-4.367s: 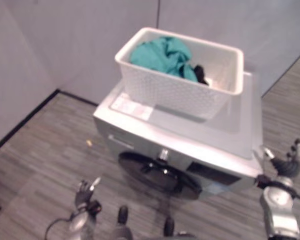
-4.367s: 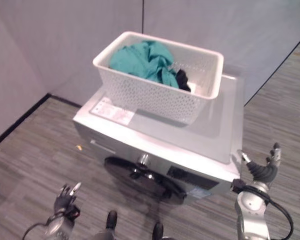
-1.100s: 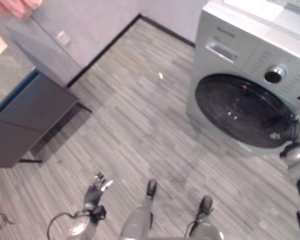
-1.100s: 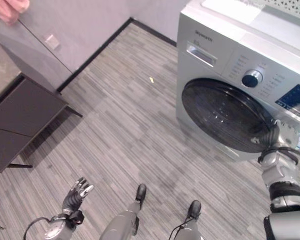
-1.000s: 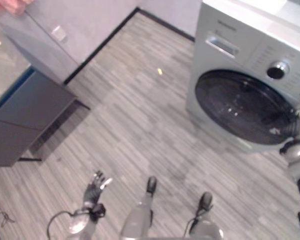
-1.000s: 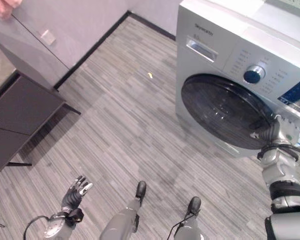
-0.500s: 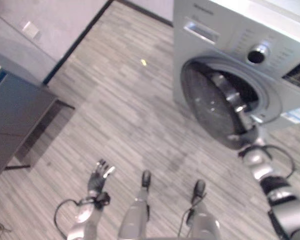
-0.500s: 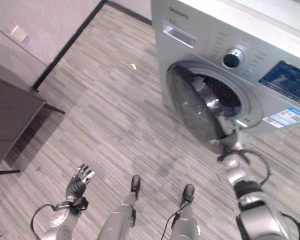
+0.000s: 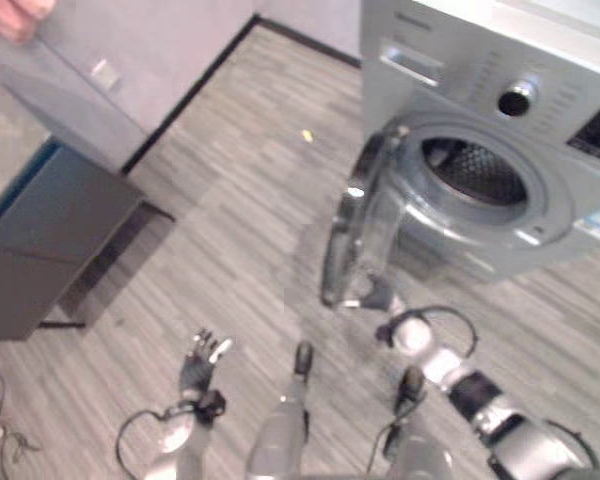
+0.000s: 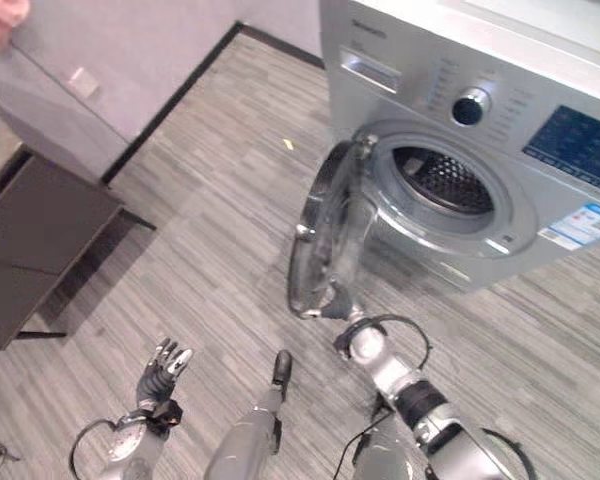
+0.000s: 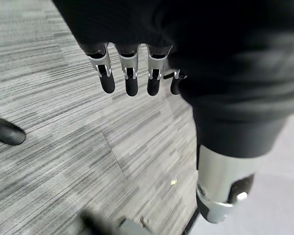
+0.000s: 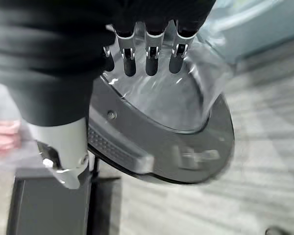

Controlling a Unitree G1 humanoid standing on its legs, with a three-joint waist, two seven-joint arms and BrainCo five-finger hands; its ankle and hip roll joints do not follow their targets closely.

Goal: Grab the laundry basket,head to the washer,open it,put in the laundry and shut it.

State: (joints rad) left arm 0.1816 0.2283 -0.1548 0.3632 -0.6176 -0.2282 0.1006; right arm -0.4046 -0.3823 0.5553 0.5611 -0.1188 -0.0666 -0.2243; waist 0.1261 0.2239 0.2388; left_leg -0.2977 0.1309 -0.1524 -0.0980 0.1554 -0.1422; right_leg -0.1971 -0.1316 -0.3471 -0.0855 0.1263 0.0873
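Note:
The silver washer (image 10: 500, 60) stands at the upper right with its round drum (image 10: 435, 180) exposed. Its glass door (image 10: 325, 235) hangs swung out to the left, edge-on to me. My right hand (image 10: 345, 303) is at the door's lower rim. In the right wrist view its fingers (image 12: 152, 58) lie straight against the door's glass bowl (image 12: 176, 142), with the thumb beside the dark rim. My left hand (image 9: 202, 357) hangs low at the lower left, fingers (image 11: 131, 81) straight over the floor, holding nothing.
A dark low cabinet (image 9: 50, 240) stands at the left against the grey wall with its black skirting. A small yellow scrap (image 9: 307, 135) lies on the striped grey floor to the left of the washer. Something pink (image 9: 15, 15) shows at the top left corner.
The washer door has swung much further out, from half open to wide open, with my right hand following its lower rim leftwards and towards me. The camera shifted. The left hand stayed low.

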